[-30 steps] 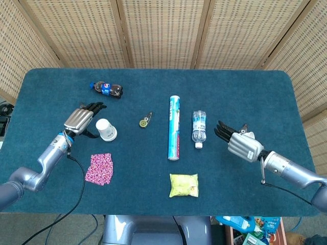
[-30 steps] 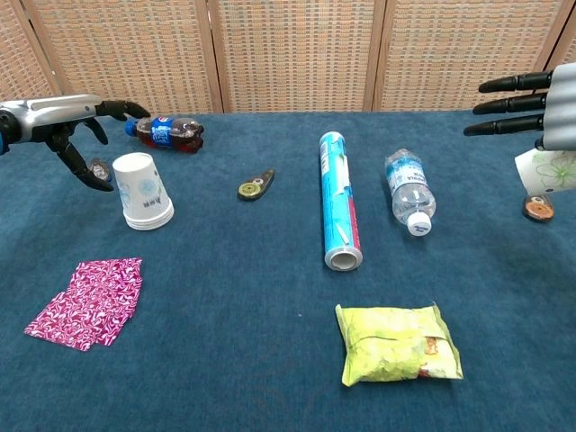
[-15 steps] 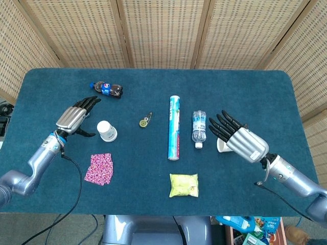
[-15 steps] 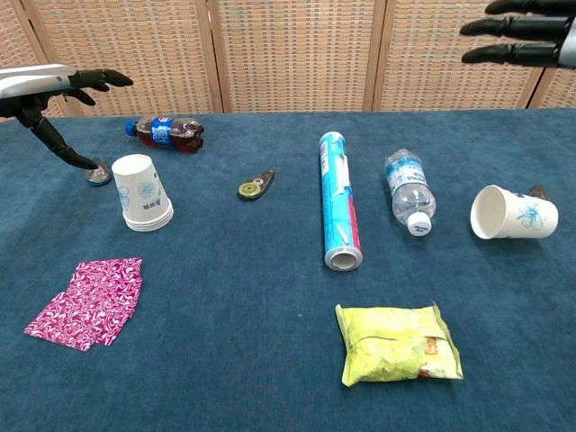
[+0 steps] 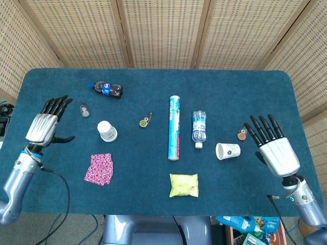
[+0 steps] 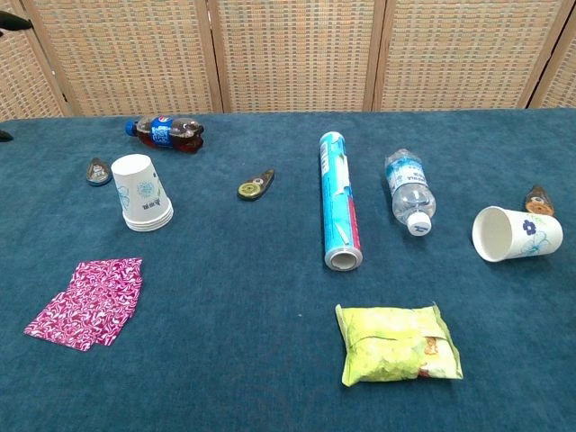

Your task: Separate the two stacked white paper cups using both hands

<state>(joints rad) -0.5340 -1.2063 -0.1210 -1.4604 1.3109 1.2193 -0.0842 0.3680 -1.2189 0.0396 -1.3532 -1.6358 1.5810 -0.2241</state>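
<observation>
A white paper cup [image 5: 107, 130] stands upside down on the left of the blue table, and in the chest view this upturned cup [image 6: 142, 192] shows layered rims at its base. Another white cup [image 5: 228, 151] lies on its side at the right, and the chest view shows the lying cup [image 6: 512, 234] with its mouth facing left. My left hand [image 5: 45, 125] hovers near the left table edge, fingers spread, holding nothing, well left of the upturned cup. My right hand [image 5: 273, 148] is at the right edge, fingers spread and empty, right of the lying cup.
A cola bottle [image 5: 107, 89] lies at the back left. A long tube [image 5: 174, 127] and a water bottle [image 5: 199, 127] lie mid-table, with a yellow-green packet [image 5: 184, 185] and a pink cloth [image 5: 99, 168] near the front. Small gadgets [image 5: 145, 121] are scattered about.
Both hands have drawn outward to the table's side edges and left the chest view. The right cup, earlier under the right hand, now lies uncovered on its side.
</observation>
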